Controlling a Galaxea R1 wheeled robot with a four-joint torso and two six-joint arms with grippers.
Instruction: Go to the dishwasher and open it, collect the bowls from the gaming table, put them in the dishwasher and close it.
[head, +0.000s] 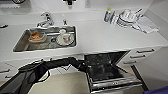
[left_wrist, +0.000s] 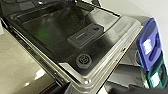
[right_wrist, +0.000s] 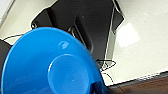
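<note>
The dishwasher (head: 110, 72) sits under the white counter, its door (left_wrist: 75, 37) hanging partly open with the dark inner side and detergent box facing up. My left arm reaches in from the left, and the left gripper (head: 83, 66) is at the door's left edge. A blue bowl (right_wrist: 50, 67) looms large in the right wrist view, with my right gripper (right_wrist: 95, 88) shut on its rim. A separate blue item is to the right of the door with a green one (left_wrist: 156, 77) right beside it. The gaming table is out of view.
A steel sink (head: 18, 43) with several dishes and a tap (head: 45, 20) lies left of the dishwasher. Plates (head: 127, 16) and a bottle (head: 108, 15) stand at the counter's back right. White drawers (head: 142, 53) flank the door. Beige floor (head: 62, 83) lies in front.
</note>
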